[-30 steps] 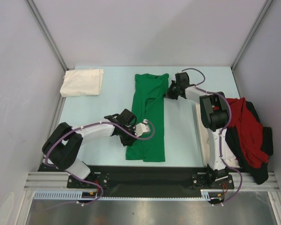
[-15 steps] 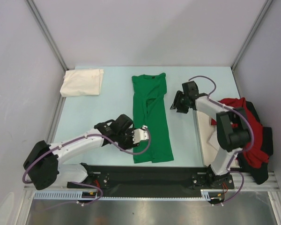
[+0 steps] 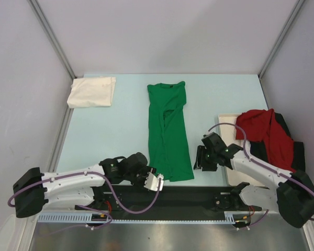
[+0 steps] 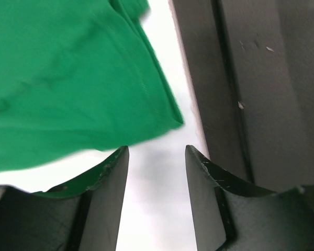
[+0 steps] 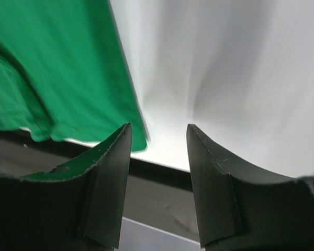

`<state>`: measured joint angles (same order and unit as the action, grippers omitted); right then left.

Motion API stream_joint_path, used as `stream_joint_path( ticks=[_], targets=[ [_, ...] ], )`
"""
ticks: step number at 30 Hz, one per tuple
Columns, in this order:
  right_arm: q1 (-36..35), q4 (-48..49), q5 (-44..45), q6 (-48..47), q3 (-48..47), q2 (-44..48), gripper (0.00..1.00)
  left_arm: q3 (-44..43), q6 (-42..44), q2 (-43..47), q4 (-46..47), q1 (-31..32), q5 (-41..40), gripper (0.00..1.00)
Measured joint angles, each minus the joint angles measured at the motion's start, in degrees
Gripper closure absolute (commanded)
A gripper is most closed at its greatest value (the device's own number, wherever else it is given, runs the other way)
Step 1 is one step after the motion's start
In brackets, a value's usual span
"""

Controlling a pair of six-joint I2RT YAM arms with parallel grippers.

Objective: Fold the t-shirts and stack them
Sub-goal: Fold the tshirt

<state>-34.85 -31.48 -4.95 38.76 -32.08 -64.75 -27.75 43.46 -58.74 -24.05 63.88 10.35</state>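
Observation:
The bright green t-shirt (image 3: 169, 133) lies flat in the middle of the table as a long narrow strip, collar at the far end. My left gripper (image 3: 145, 170) is open and empty beside the shirt's near left hem corner. In the left wrist view that gripper (image 4: 157, 149) has the green cloth (image 4: 68, 78) just beyond its tips. My right gripper (image 3: 201, 159) is open and empty to the right of the near right hem corner (image 5: 138, 137). A cream-white t-shirt (image 3: 91, 91) lies folded at the far left. The red t-shirt (image 3: 264, 133) and a dark one (image 3: 299, 157) are heaped at the right.
A flat white tray (image 3: 229, 121) sits at the right, partly under the red and dark heap. The black base rail (image 3: 188, 193) runs along the near table edge, close under both grippers. Grey walls close in the far side and both flanks.
Both grippers have opened. Both arms have drawn back toward the near edge and now sit by the hem corners. The green shirt lies much as before.

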Motion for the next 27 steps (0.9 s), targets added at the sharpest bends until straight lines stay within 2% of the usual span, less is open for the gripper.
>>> stream_joint_path(
  ticks=[4, 10, 13, 15, 16, 17, 19, 20, 21, 27],
  targets=[
    [-3.58, -0.61, 0.00, 3.87, 3.19, 4.02, 0.49, 1.11, 3.61, 1.22, 3.06, 0.02, 0.35, 0.46],
    [-5.70, 1.22, -0.04, 6.69, 3.82, 1.81, 0.50, 1.86, 6.34, -3.69, 5.29, 0.31, -0.04, 0.46],
    [-5.88, 3.30, -0.55, 7.39, 4.11, 0.76, 0.53, 1.86, 6.75, -6.34, 7.04, 0.44, -0.35, 0.47],
    [-6.01, 4.85, -1.49, 7.76, 4.04, -0.42, 0.65, 1.77, 7.04, -7.39, 8.94, 0.63, -0.61, 0.50],
    [-6.21, 5.68, -1.90, 7.96, 4.00, -1.14, 0.73, 1.75, 7.10, -7.87, 9.88, 0.79, -0.68, 0.53],
    [-6.45, 6.40, -2.34, 8.00, 4.00, -1.81, 0.88, 1.75, 7.10, -8.41, 10.58, 0.96, -0.72, 0.67],
    [-7.02, 7.26, -3.48, 8.15, 4.09, -2.84, 0.98, 1.75, 6.84, -9.60, 11.82, 1.27, -0.74, 0.82],
    [-7.26, 7.30, -3.98, 8.33, 4.11, -3.06, 1.00, 1.68, 6.97, -10.23, 12.24, 1.44, -0.72, 0.95],
    [-7.45, 7.23, -4.39, 8.57, 4.11, -3.06, 1.00, 1.66, 6.75, -10.60, 12.46, 1.57, -0.72, 0.99],
    [-12.39, 2.86, -6.60, 10.34, 4.22, 2.51, 1.00, 1.86, 6.08, -6.86, 8.26, 1.64, 1.75, 1.00]
  ],
)
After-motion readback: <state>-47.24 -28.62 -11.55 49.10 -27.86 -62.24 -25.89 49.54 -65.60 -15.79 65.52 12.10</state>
